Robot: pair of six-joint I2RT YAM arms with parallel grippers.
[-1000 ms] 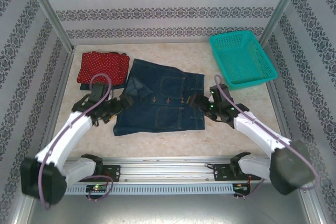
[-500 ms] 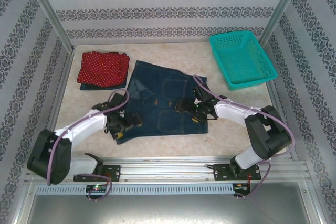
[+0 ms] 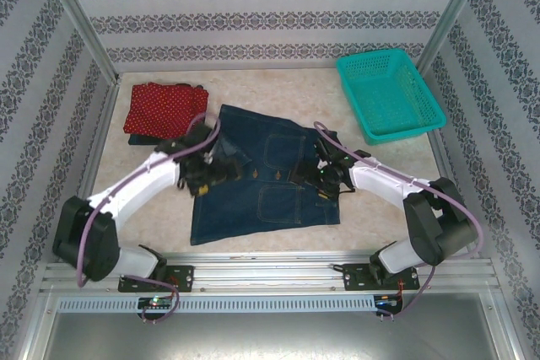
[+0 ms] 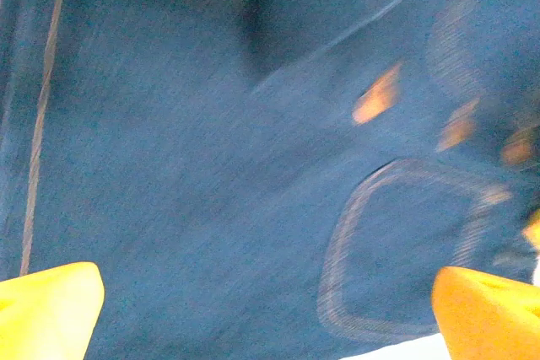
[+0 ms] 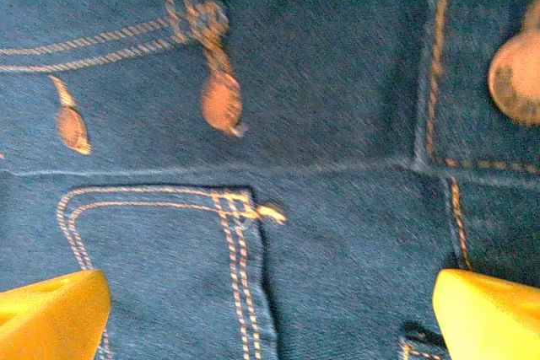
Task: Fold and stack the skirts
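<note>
From the top camera I have the dark blue denim skirt with pockets and buttons [image 3: 263,183] lying flat in the middle of the pale stone-patterned desk [image 3: 278,90], front side up, so I judge it is the one to fold now. The left pincer [image 3: 218,168] sits over the denim skirt's middle left part and the right pincer [image 3: 314,176] over its middle right part, roughly level with each other, which suits a two-handed fold. Beyond the denim skirt's left corner lies the folded red skirt with small white dots [image 3: 164,107], resting on a dark cloth [image 3: 137,137] whose edge peeks out below it; that looks to me like the start of the stack. The teal plastic mesh basket [image 3: 422,124] stands well off to the denim skirt's far right. On the left wrist camera, which is blurred, the yellow fingertips [image 4: 46,309] stand wide apart with nothing between them, close above the denim and a stitched pocket [image 4: 405,242]. On the right wrist camera the fingertips [image 5: 489,314] are equally wide and empty, above a metal button [image 5: 221,103]; I cannot tell whether they touch the cloth.
</note>
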